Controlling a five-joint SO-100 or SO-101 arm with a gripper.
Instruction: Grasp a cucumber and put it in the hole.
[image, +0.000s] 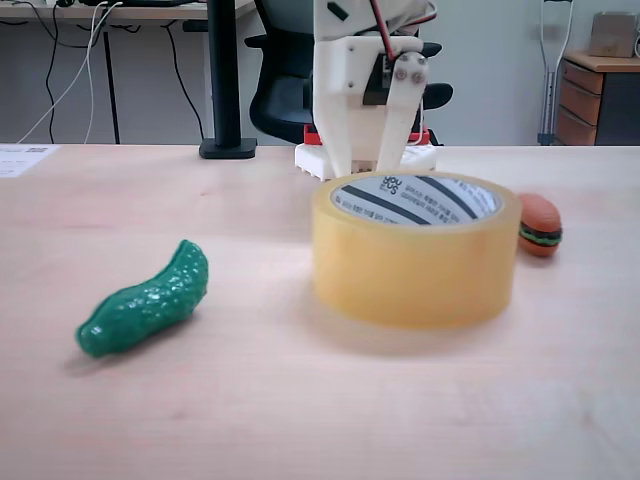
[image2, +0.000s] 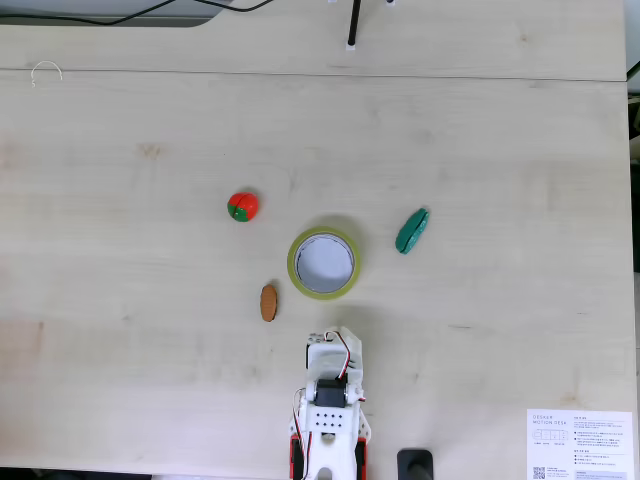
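The dark green bumpy cucumber (image: 145, 300) lies on its side on the wooden table, well to the left of the yellowish tape roll (image: 415, 270) in a fixed view. Seen from above, the cucumber (image2: 411, 231) lies just right of the roll (image2: 292, 262), apart from it. The hole (image: 415, 200) (image2: 325, 263) has nothing in it. My gripper (image2: 333, 335) (image: 375, 168) sits folded down just behind the roll, on the side away from the cucumber. Its jaws look shut and hold nothing.
A small orange-brown toy burger (image: 540, 225) (image2: 268, 302) rests beside the roll. A red toy tomato (image2: 243, 206) lies further off. A printed sheet (image2: 580, 445) and a black stand foot (image2: 415, 465) sit near the arm's base.
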